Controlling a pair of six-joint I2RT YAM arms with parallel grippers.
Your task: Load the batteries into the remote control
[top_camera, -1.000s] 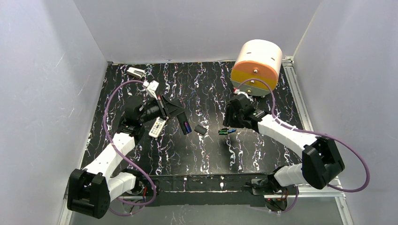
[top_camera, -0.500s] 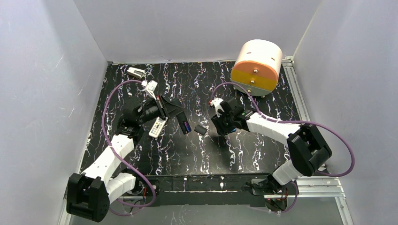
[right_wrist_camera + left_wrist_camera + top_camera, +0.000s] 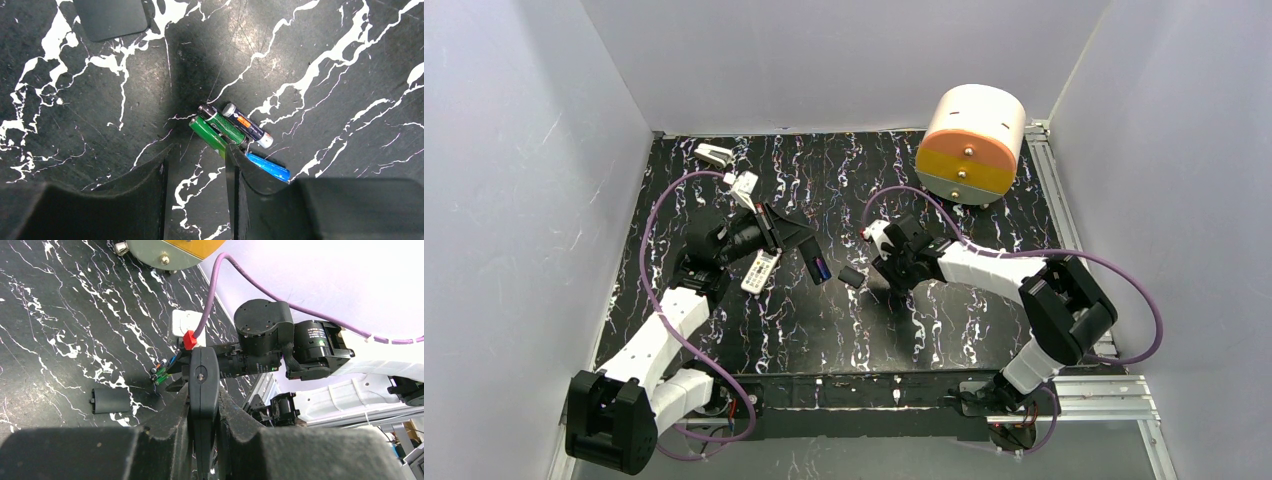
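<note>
Right claw (image 3: 197,165): hangs spread just above the batteries (image 3: 231,131), four huddled on the tabletop (image 3: 844,340), one finger's edge over a green one. Left claw (image 3: 202,400): pinches a black strip (image 3: 202,372). White remote (image 3: 760,271) close beside that claw. Small black cover (image 3: 112,17) between strip and batteries; orange-and-cream drum (image 3: 972,130) beyond.

Green and blue batteries (image 3: 227,131); black, white-veined table (image 3: 325,60)
</note>
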